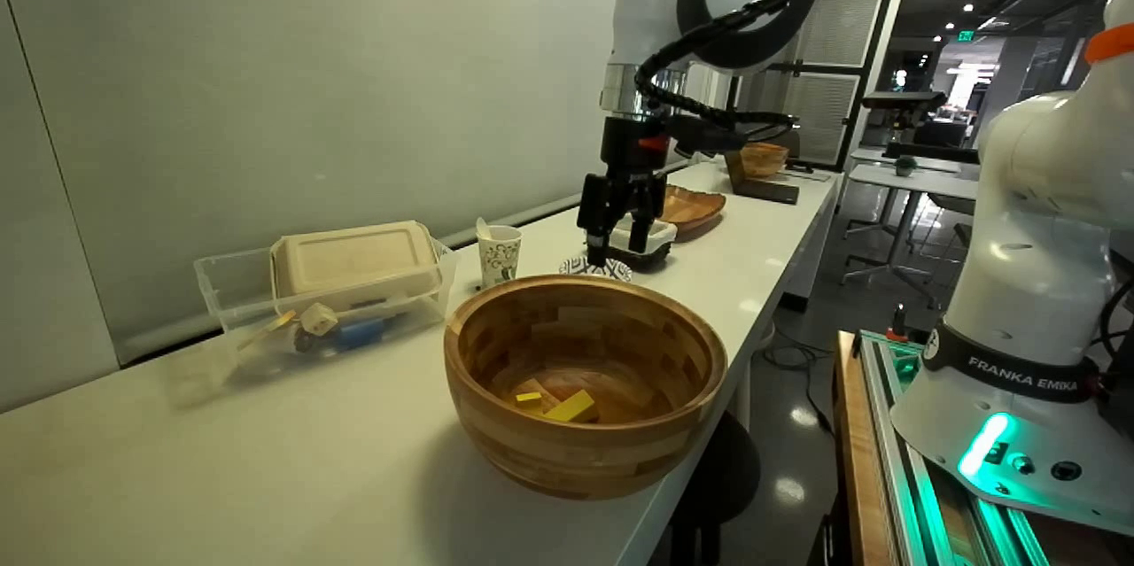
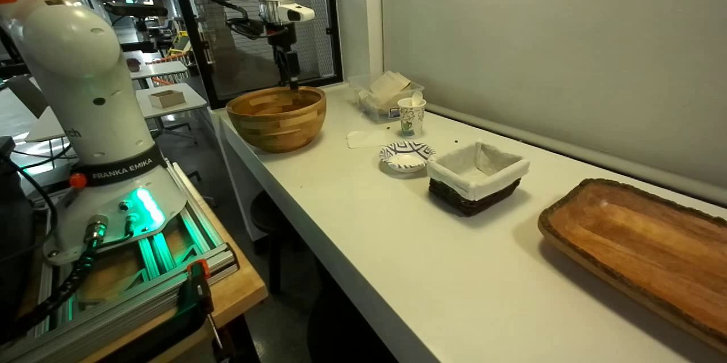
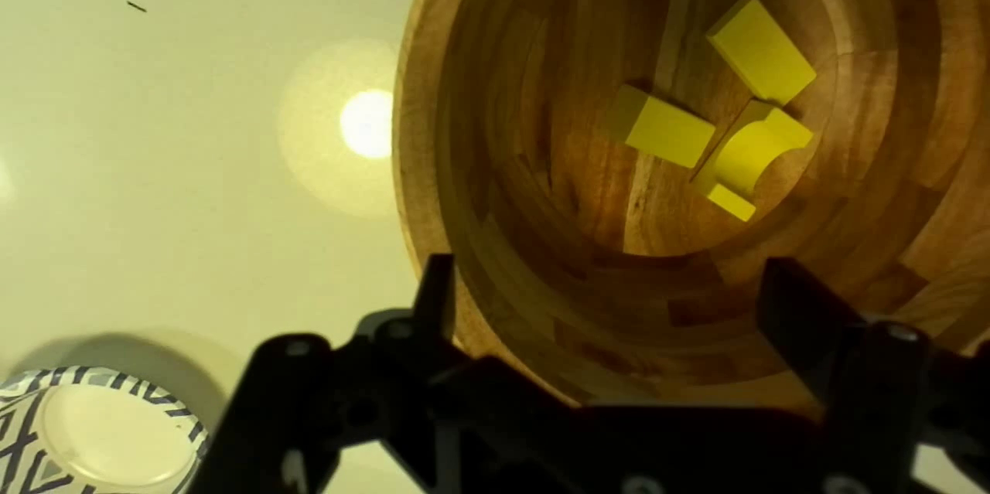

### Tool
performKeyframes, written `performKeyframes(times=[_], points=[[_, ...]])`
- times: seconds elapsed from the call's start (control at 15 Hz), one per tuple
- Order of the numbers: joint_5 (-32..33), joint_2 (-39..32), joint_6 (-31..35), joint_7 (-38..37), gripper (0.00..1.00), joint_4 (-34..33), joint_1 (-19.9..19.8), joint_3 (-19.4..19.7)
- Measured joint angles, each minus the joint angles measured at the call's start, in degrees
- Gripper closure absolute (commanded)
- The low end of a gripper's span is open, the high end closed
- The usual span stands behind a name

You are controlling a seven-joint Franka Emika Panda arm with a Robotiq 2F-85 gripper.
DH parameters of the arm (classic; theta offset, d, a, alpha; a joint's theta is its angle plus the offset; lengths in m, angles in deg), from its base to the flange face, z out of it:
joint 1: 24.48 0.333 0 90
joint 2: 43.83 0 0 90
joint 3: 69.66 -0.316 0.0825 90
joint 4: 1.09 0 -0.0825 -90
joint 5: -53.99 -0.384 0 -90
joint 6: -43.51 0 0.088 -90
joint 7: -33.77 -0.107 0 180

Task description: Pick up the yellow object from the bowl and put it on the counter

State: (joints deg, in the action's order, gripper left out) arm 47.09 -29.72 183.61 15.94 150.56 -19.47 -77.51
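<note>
3 yellow blocks (image 3: 671, 132) in bowl (image 3: 421, 169), upper rt of wrist view; unclear which is wanted. Hand (image 3: 607, 266) lower ctr, spread wide, holding nothing. Step: prob. approach, pre-grasp. Next: shift twd blocks, lower into bowl, pinch 1, then counter (image 3: 232, 262) at left.

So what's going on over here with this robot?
The robot arm is holding nothing right now; its gripper hangs open near the wooden bowl. Three yellow blocks lie inside the bowl, one with an arched cutout. It's meant to set a yellow one on the white counter, but no block is gripped yet.
</note>
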Motion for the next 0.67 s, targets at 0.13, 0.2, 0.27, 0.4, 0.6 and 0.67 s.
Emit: performKeyframes(times=[0.13,0.2,0.27,0.4,0.6,0.67], points=[[-1.02,-0.14,0.23,0.0,0.0,-0.05,0.09,0.03],[-2.89,-0.57,0.33,0.4,0.0,-0.17,0.41,0.09],[-5.41,-1.31,0.45,1.27,0.0,-0.34,0.94,0.15],[-11.93,-3.74,1.04,3.75,0.0,-1.18,2.58,0.23],[-20.84,-8.72,3.18,7.2,0.0,-3.43,4.51,0.21],[-23.62,-10.56,4.12,8.35,0.0,-4.35,4.77,0.2]])
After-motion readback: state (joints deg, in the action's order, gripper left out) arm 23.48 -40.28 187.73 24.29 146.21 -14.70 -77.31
